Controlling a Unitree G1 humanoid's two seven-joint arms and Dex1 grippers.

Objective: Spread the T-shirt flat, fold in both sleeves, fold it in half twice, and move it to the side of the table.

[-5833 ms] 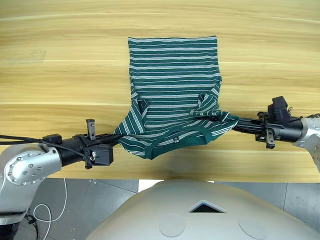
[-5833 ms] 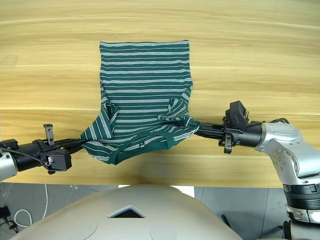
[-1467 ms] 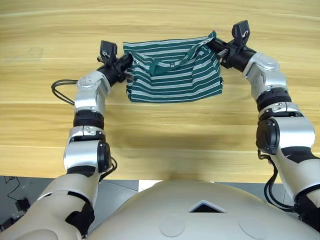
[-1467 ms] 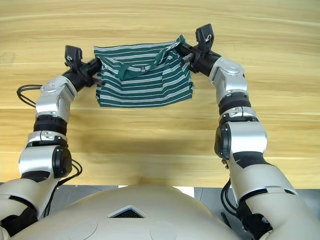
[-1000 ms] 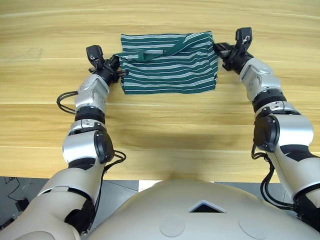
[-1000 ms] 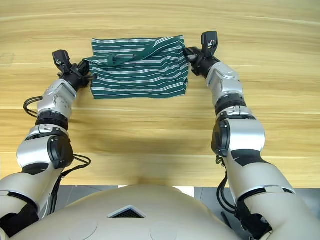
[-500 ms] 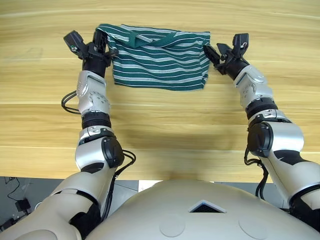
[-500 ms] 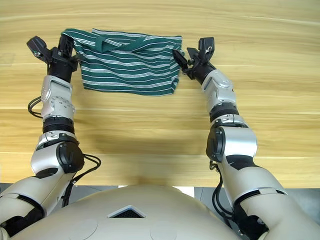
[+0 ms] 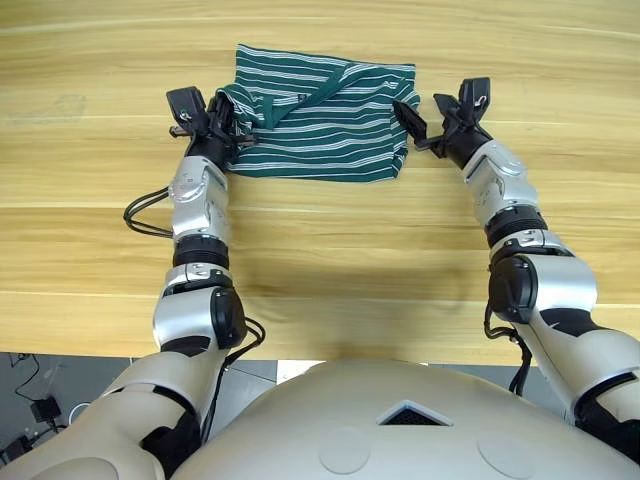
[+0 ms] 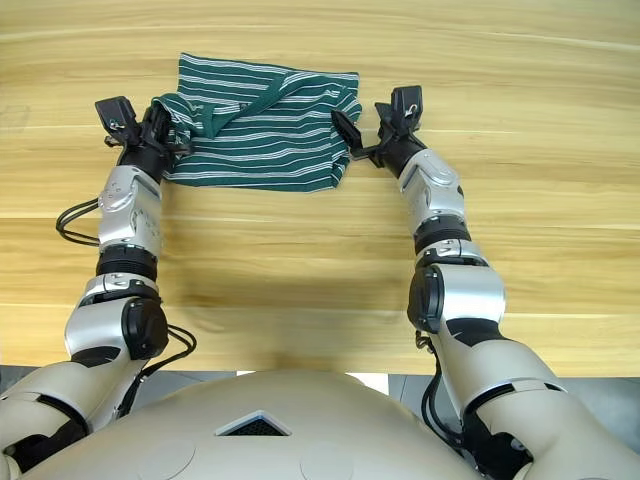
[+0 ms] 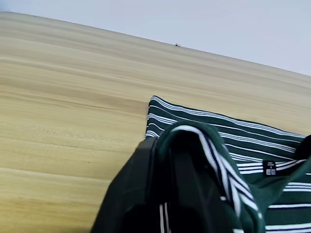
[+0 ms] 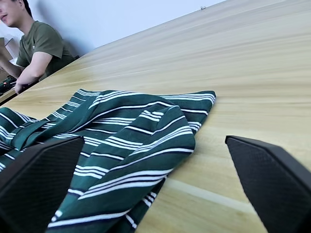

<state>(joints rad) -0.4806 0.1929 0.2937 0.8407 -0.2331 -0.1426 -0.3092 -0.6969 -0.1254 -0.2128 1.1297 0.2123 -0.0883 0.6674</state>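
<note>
Two grippers lie out over the far half of a light wooden table (image 9: 330, 260), with a wide stretch of bare planks between them and the near edge. The left gripper (image 9: 212, 122) sits at the left end of the T-shirt (image 9: 330, 135), clenched on a bunched corner of the green, white-striped cloth. In the left wrist view the fabric drapes over one dark finger (image 11: 141, 194). That corner is humped up off the wood rather than lying flat.

The right gripper (image 9: 438, 108) is released, jaws spread wide, holding nothing. Its inner finger (image 9: 406, 116) is over the shirt, just inside its right edge, though I cannot tell whether it touches the cloth. The outer finger stands over bare wood.

The T-shirt lies folded into a broad rectangle, its long side running across the table. A neckline band crosses the top layer on a slant, with a small label (image 11: 269, 168) near it. The near edge is fairly straight, and the far left corner skews outward. Beyond the shirt, more bare table runs to the far edge, with a pale wall (image 11: 194, 19) behind.
</note>
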